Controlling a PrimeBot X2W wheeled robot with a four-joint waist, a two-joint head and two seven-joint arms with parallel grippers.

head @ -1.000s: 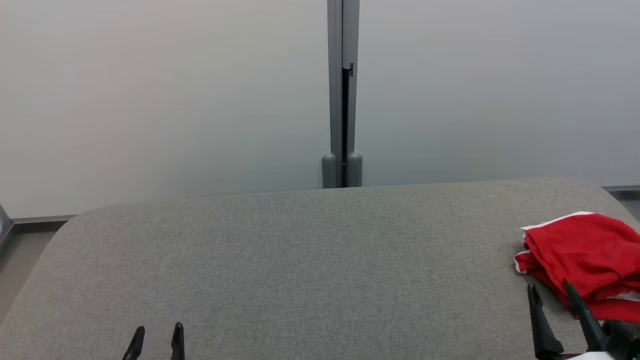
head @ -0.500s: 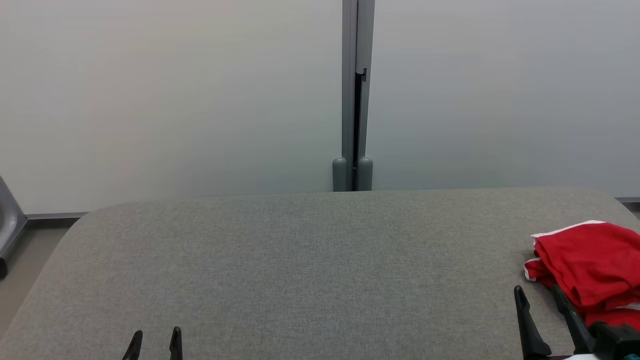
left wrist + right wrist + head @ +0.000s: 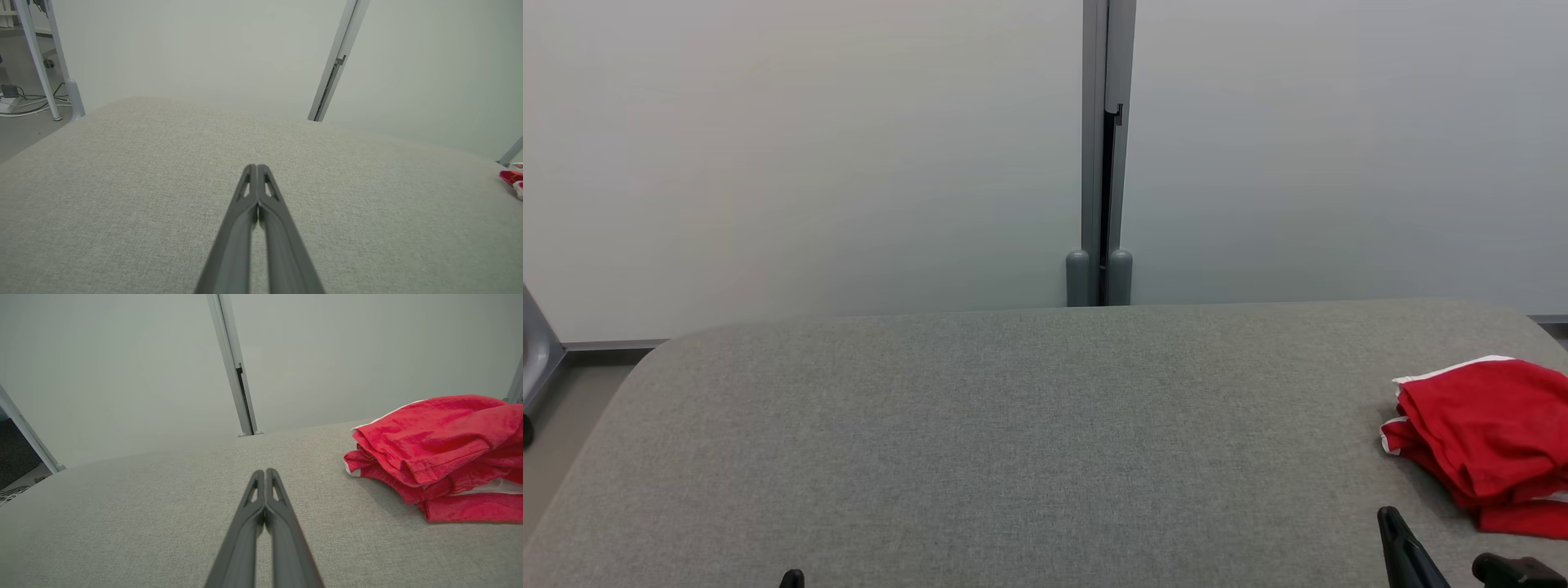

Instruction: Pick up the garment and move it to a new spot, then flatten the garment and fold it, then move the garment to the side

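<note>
The garment [image 3: 1486, 437] is red with white trim and lies loosely folded in a stack at the right end of the grey fabric-covered table [image 3: 1013, 425]. It is close on the right in the right wrist view [image 3: 441, 449] and a sliver at the far right edge in the left wrist view [image 3: 510, 176]. My right gripper [image 3: 264, 472] is shut on nothing, left of the stack and apart from it; its tip shows in the head view [image 3: 1393, 523]. My left gripper [image 3: 257, 167] is shut and empty over bare tabletop, its tip at the head view's bottom edge [image 3: 791, 578].
A pale partition wall with a grey vertical post [image 3: 1100, 163] stands right behind the table's far edge. Floor and a grey metal part [image 3: 535, 359] lie past the table's left end. Frame legs and cables [image 3: 24, 102] sit on the floor there.
Both grippers have gone from open to shut, and both have dropped toward the head view's bottom edge. The camera has shifted a little. The garment lies where it was.
</note>
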